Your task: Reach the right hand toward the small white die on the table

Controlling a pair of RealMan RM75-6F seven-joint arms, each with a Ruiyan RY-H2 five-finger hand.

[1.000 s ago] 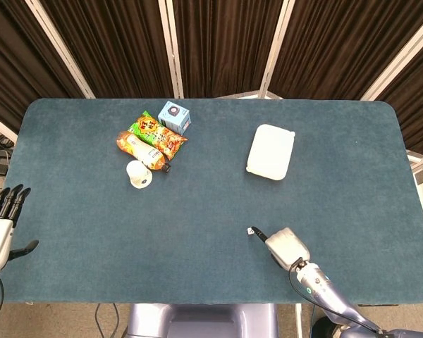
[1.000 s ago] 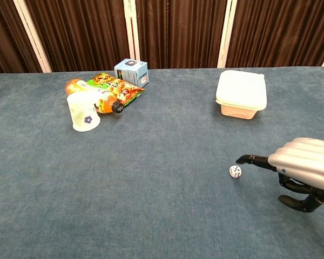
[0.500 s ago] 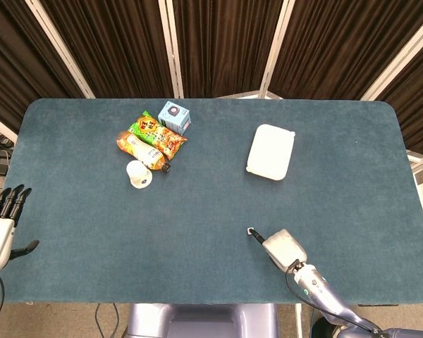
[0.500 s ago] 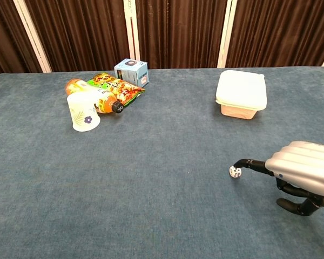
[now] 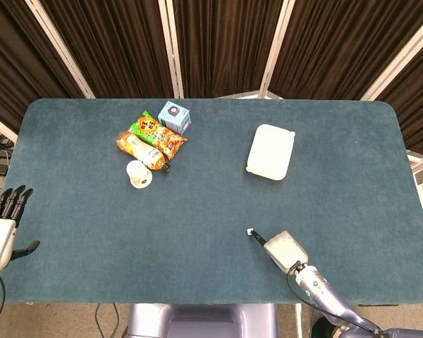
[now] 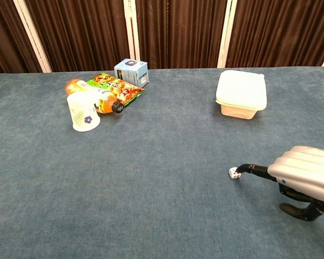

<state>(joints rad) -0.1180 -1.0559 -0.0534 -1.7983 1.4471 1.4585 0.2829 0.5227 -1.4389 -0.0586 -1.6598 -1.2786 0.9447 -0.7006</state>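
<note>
The small white die (image 6: 234,173) lies on the blue table (image 6: 151,178), front right of centre; the head view shows the die (image 5: 249,230) as a white speck. My right hand (image 6: 302,181) hovers low just right of it, silver back upward. One dark finger (image 6: 254,170) stretches left and its tip meets the die's right side. The thumb curls underneath, holding nothing. In the head view the right hand (image 5: 285,248) sits near the front edge. My left hand (image 5: 1,225) stays over the table's left edge, fingers spread, empty.
A lidded white container (image 6: 241,93) stands at the back right. At the back left sit a paper cup (image 6: 83,111), an orange bottle (image 6: 100,99) on its side, a snack bag (image 6: 116,86) and a small blue box (image 6: 132,72).
The right hand's extended finger has come down and leftward until its tip reaches the die. The die has barely shifted. The left hand has stayed put.
</note>
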